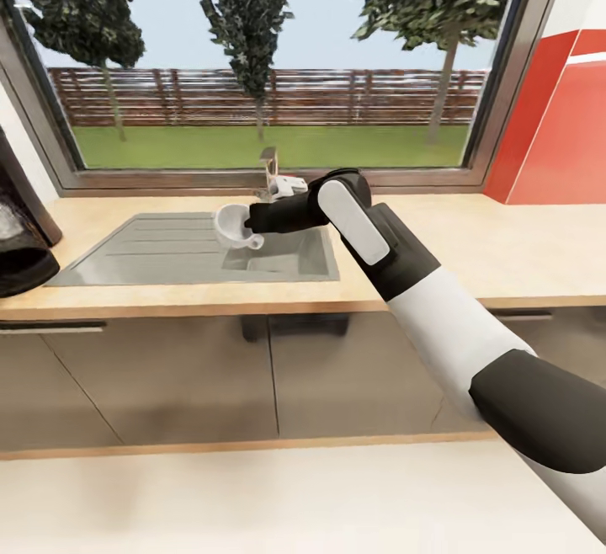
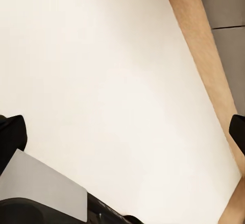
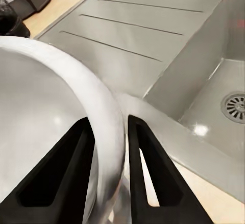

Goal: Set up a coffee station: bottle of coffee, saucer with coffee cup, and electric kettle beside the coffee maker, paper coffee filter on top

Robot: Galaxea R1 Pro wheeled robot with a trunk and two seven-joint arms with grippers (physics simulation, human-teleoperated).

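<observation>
Gripping the coffee cup (image 1: 235, 228) by its rim, the right claw (image 1: 252, 220) hangs above the sink (image 1: 151, 263). Left claw (image 2: 122, 132) state: cannot tell.

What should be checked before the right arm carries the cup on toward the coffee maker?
1. Grip on coffee cup: right gripper fingers pinch its rim, one inside, one outside: ok.
2. Cup lifted off the sink: ok, held above the drainboard.
3. Cup upright: not ok, tilted in the head view.
4. Coffee maker on the countertop: ok.
5. Saucer in place: cannot tell.
6. Left gripper state: cannot tell.
</observation>
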